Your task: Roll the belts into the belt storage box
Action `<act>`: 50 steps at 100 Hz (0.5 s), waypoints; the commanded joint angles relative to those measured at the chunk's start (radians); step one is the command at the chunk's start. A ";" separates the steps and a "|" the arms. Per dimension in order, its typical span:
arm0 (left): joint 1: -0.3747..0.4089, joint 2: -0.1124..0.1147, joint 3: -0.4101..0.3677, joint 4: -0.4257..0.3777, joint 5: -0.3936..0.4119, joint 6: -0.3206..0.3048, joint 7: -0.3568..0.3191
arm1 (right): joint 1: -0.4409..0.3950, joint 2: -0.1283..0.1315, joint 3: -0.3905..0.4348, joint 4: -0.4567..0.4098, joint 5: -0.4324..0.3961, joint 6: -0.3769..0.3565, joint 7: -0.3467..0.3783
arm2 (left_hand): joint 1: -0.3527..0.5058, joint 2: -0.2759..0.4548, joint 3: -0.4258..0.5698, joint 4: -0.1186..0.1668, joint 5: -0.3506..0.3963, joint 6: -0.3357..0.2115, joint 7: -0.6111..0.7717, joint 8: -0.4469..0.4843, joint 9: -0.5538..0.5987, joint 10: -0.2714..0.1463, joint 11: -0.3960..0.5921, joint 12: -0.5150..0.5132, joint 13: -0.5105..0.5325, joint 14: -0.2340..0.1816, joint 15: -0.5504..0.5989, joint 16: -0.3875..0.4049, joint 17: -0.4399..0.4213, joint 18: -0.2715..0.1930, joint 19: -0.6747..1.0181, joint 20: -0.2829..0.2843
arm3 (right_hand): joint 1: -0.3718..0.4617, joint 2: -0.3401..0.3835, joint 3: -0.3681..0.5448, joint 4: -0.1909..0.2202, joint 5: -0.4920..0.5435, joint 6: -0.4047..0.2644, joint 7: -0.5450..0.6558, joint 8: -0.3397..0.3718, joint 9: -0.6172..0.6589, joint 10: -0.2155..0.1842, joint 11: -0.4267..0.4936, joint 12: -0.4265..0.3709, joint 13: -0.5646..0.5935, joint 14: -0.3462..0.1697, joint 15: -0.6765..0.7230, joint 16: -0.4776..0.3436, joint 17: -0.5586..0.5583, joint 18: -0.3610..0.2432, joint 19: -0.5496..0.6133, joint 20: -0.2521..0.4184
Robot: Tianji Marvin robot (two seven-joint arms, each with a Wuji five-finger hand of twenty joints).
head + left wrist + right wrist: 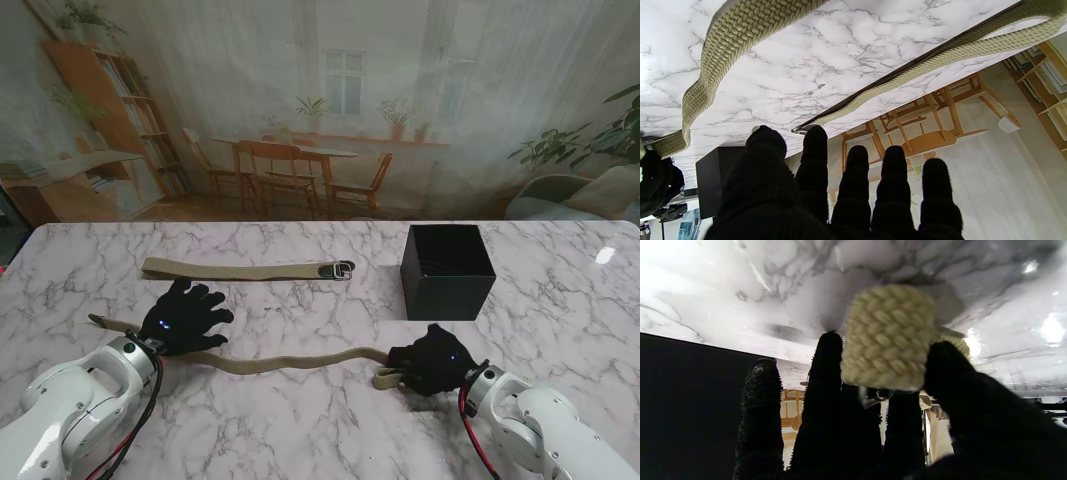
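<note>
Under the right hand (432, 362), belt (290, 362) end hidden.

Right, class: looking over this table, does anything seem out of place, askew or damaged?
Nothing looks damaged or spilled. The nearer belt lies wavy, not straight like the farther belt. The right hand grips its folded end, and the left hand is spread over its other end. The black storage box stands upright and looks empty.

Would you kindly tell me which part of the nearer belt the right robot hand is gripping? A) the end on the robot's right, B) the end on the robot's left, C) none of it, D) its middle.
A: the right robot hand is closed on the nearer belt at its right end, and the right wrist view shows the woven end pinched between the fingers.
</note>
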State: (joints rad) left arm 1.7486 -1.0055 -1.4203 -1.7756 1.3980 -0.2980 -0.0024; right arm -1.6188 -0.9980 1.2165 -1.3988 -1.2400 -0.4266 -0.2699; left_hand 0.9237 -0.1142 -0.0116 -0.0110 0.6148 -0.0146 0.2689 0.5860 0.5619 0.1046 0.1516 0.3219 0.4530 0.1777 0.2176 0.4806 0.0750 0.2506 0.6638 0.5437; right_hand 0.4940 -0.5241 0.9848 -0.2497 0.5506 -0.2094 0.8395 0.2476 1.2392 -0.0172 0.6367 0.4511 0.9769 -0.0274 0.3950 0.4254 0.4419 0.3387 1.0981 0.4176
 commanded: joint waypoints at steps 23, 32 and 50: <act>-0.003 -0.001 0.005 0.005 -0.002 0.001 -0.012 | 0.023 -0.009 -0.029 0.046 0.034 -0.022 -0.032 | 0.027 0.038 -0.002 -0.006 0.026 0.019 -0.002 0.010 0.016 0.022 -0.014 0.000 0.006 0.017 -0.005 -0.002 -0.021 0.039 -0.035 0.001 | 0.111 0.121 0.112 0.124 -0.432 -0.089 -0.126 -0.031 0.220 0.004 0.049 -0.009 0.245 0.013 0.151 0.066 0.095 0.011 0.079 0.002; -0.003 -0.001 0.005 0.005 -0.002 0.001 -0.011 | 0.022 -0.010 -0.026 0.043 0.047 -0.038 -0.010 | 0.026 0.039 -0.003 -0.006 0.025 0.019 -0.003 0.009 0.017 0.019 -0.013 0.000 0.007 0.016 -0.005 -0.002 -0.020 0.039 -0.035 0.001 | 0.165 0.168 0.081 0.127 -0.277 -0.246 -0.150 -0.044 0.208 0.022 0.046 -0.008 0.243 0.032 0.146 0.069 0.085 0.037 0.063 -0.007; -0.004 -0.001 0.005 0.008 -0.004 0.001 -0.010 | 0.025 -0.009 -0.026 0.041 0.057 -0.056 0.018 | 0.027 0.038 -0.003 -0.007 0.027 0.017 -0.001 0.010 0.016 0.019 -0.013 0.001 0.006 0.017 -0.005 -0.002 -0.021 0.040 -0.035 0.001 | 0.192 0.087 0.045 -0.013 0.259 -0.132 0.139 -0.100 0.199 0.012 0.069 0.040 0.206 0.004 0.119 0.075 0.047 -0.011 0.028 -0.004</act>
State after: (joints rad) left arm 1.7461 -1.0054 -1.4187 -1.7702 1.3979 -0.2982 0.0007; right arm -1.5905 -1.0089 1.1996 -1.3695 -1.1710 -0.4807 -0.2530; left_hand 0.9237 -0.1142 -0.0115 -0.0110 0.6148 -0.0143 0.2689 0.5860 0.5619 0.1046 0.1516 0.3219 0.4530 0.1778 0.2176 0.4806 0.0743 0.2506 0.6544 0.5437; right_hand 0.5751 -0.4138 0.9678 -0.2425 0.7136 -0.3868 0.8880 0.1835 1.4033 0.0523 0.6589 0.4729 1.1629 0.0532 0.5374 0.5177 0.5081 0.3462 1.1353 0.4175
